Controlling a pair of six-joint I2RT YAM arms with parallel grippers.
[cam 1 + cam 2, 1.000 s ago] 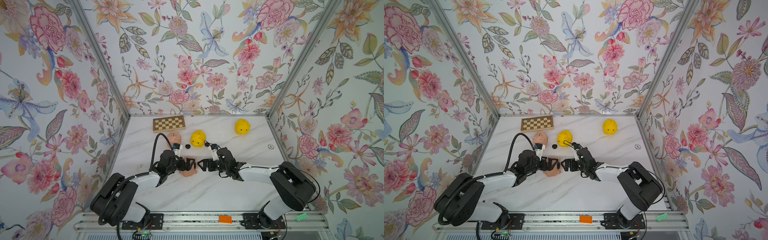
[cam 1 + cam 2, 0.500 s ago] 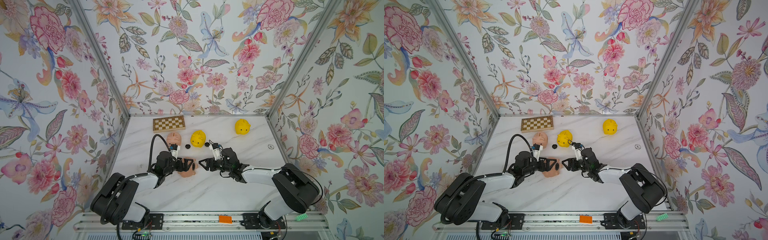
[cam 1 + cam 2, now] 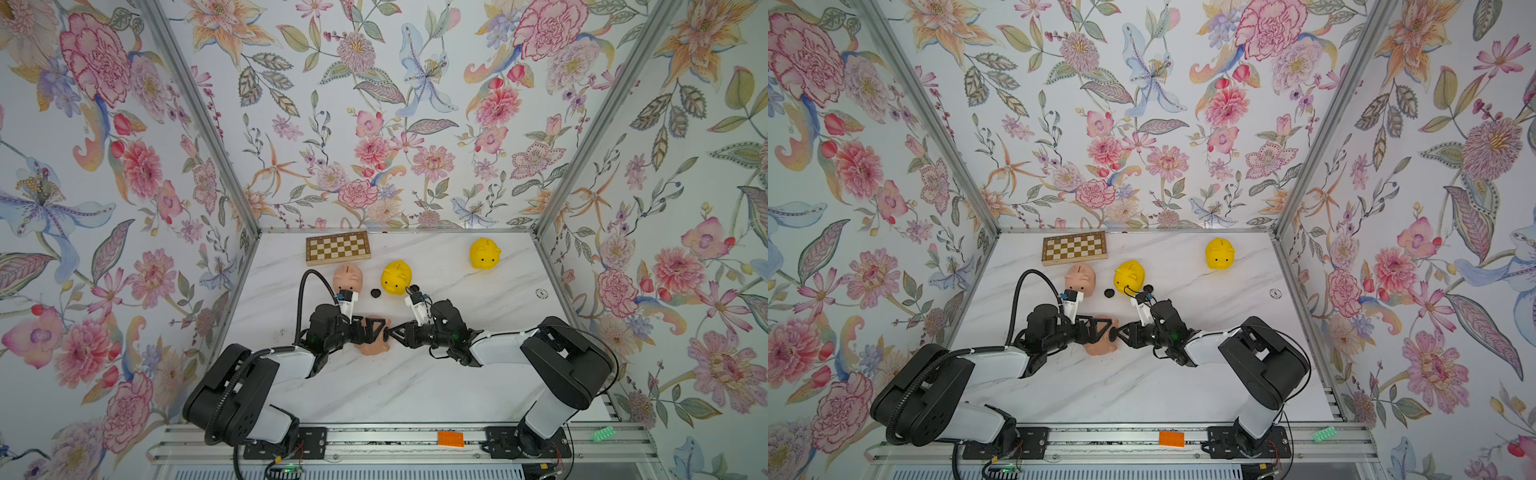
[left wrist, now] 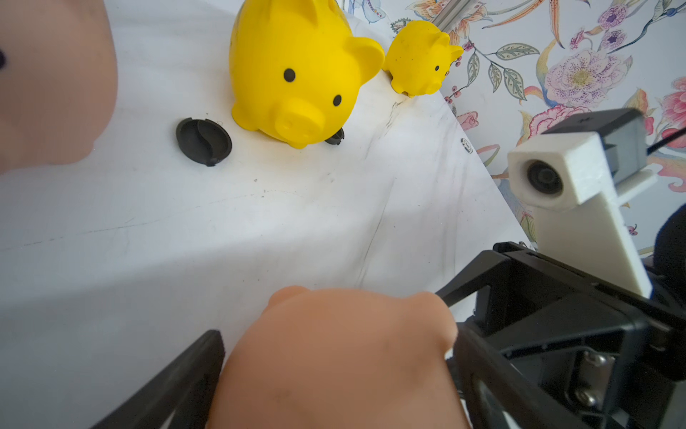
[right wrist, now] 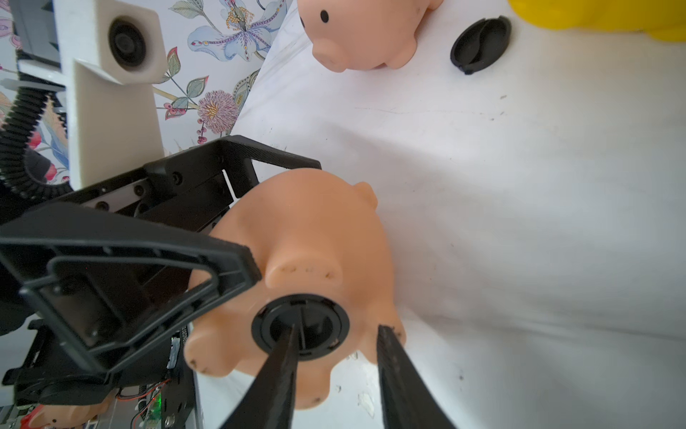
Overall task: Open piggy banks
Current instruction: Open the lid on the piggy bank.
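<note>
The pink pig sits mid-bench, just below centre in both top views, clamped across its body by the left pincer. It lies on its side. Its belly, black plug and legs face frame right, and its long axis runs roughly up-down the frame. Which end is the head I cannot tell.

The right pincer meets it from the right, fingers narrowly apart. One tip is in the plug's recess, the other just outside its rim. A second ago those fingers stood wide, a little short of the pig; they have since narrowed and closed in. The left grip is unchanged.
</note>
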